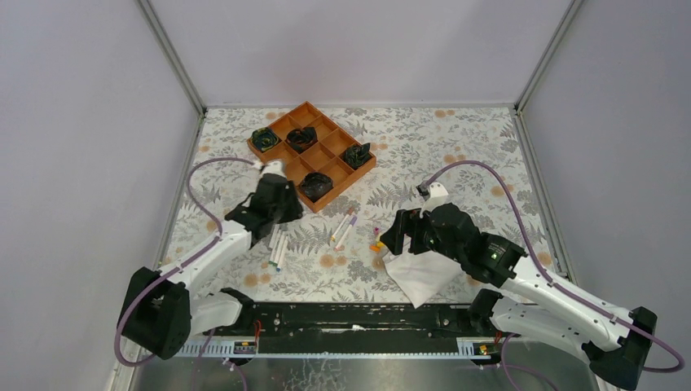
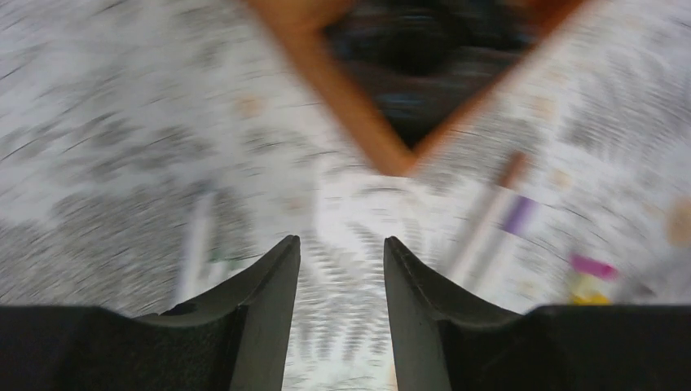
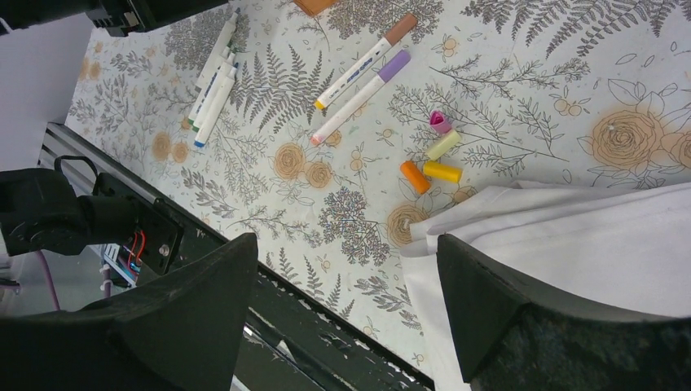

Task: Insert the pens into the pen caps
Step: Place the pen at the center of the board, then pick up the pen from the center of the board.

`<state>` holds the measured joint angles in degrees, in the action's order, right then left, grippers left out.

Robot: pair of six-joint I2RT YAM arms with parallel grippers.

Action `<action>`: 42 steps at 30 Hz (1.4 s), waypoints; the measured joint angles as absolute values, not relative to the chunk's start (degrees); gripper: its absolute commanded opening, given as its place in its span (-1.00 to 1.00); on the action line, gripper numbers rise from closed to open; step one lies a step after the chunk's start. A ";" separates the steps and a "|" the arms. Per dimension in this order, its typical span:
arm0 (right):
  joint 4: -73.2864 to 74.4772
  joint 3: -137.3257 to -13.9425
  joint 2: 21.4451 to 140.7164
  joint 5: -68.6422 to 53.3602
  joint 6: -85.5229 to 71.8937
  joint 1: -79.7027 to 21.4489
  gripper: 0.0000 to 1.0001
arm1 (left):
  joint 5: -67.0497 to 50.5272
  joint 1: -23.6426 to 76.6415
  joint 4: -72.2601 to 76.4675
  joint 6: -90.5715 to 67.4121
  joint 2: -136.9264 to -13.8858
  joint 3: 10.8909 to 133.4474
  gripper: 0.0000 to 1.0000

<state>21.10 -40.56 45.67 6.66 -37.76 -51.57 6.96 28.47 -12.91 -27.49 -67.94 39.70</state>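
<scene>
Several white pens (image 3: 213,77) lie side by side on the floral table, under my left gripper (image 1: 271,232). Two more pens, one brown-capped (image 3: 367,61) and one purple-capped (image 3: 358,98), lie further right. Loose pen caps sit together near a white cloth: pink (image 3: 440,122), pale yellow (image 3: 444,145), yellow (image 3: 442,171) and orange (image 3: 414,177). In the blurred left wrist view my left gripper (image 2: 341,244) is open with only table between its fingers. My right gripper (image 3: 346,244) hangs wide open and empty over the table's near edge, beside the caps.
A folded white cloth (image 3: 570,252) lies under the right gripper at the near edge. An orange compartment tray (image 1: 281,128) holding dark objects stands at the back centre. The black rail (image 1: 358,318) runs along the front edge.
</scene>
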 measured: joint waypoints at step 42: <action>19.79 -37.58 43.05 6.42 -38.04 -51.57 0.71 | 15.27 15.57 -20.69 -34.33 -75.18 33.43 -0.56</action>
<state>19.79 -37.58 43.05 6.42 -38.04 -51.57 15.27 15.57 -20.69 -34.33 -75.18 33.43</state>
